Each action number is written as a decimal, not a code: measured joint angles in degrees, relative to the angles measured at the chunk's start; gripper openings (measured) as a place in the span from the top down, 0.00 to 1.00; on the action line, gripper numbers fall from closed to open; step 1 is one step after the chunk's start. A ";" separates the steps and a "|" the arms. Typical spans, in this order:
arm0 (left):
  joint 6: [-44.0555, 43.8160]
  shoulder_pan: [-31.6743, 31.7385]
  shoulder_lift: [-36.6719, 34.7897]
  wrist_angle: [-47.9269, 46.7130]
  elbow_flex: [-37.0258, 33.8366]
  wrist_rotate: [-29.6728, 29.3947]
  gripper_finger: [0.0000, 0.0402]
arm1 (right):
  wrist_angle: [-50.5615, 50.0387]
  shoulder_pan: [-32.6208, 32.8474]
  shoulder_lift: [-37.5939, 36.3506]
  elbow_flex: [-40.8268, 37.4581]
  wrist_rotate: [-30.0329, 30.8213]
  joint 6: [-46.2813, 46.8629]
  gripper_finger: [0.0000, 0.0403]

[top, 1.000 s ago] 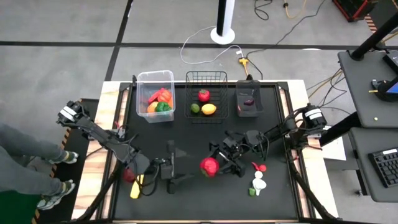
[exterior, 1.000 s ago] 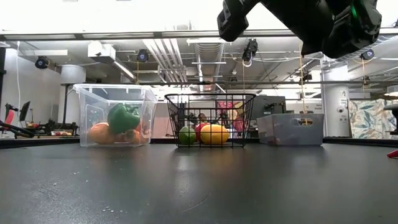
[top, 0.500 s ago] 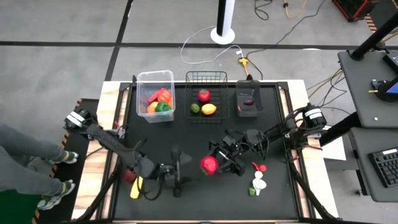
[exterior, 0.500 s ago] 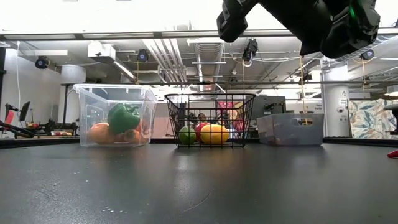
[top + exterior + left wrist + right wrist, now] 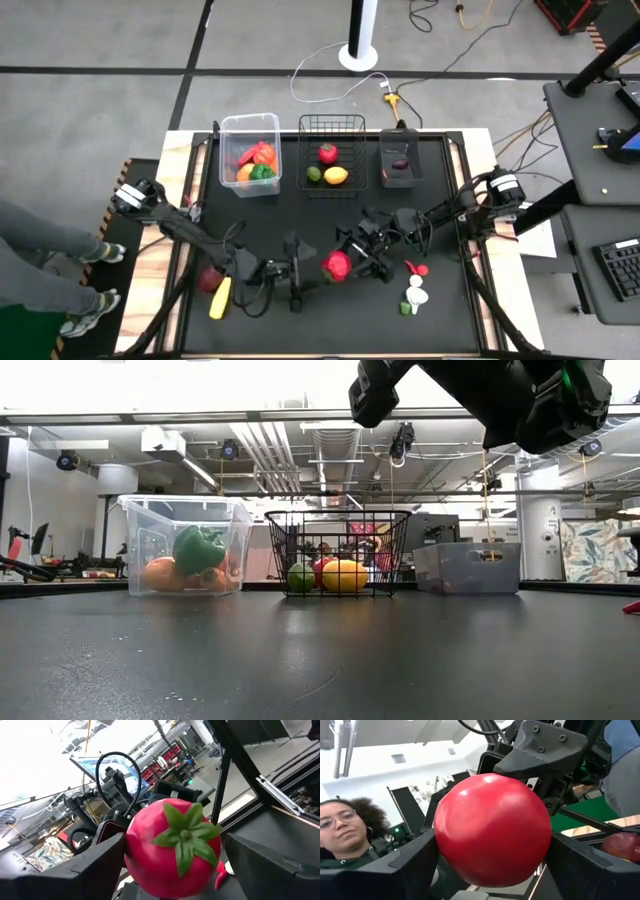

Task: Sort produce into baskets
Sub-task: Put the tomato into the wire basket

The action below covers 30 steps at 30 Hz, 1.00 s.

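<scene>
Two grippers meet over one tomato (image 5: 337, 265) in mid-table. The right gripper (image 5: 350, 262) has its fingers (image 5: 410, 862) clamped on either side of the red fruit, which fills its wrist view. The left gripper (image 5: 303, 282) sits just beside the tomato with its fingers (image 5: 90, 865) spread wide on either side, close to the skin; whether they touch is hard to say.

From table height the tomato is cut off above the frame; only dark arm parts show at the top.

At the far edge stand the clear tub (image 5: 249, 125) with red, orange and green pieces, the mesh basket (image 5: 332, 125) with a red, a green and a yellow one, and the smoky bin (image 5: 400, 152) with something dark I can't make out. Loose produce lies near the front: a banana (image 5: 220, 298) and red fruit (image 5: 208, 280) on the left, a chili (image 5: 416, 268) and white piece (image 5: 417, 295) on the right. A person's legs show at the left side of the table.
</scene>
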 joint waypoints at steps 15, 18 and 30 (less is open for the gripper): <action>-0.01 0.67 1.13 -0.34 1.72 0.64 0.31 | 0.00 0.04 0.00 0.44 -0.39 0.52 0.19; -0.25 0.67 1.13 -0.37 1.72 0.38 0.34 | -0.01 0.04 0.00 0.44 -0.24 0.77 0.16; -2.26 0.38 -0.49 -2.38 1.72 -4.95 0.35 | -0.66 -0.65 -0.50 0.55 0.89 2.86 0.11</action>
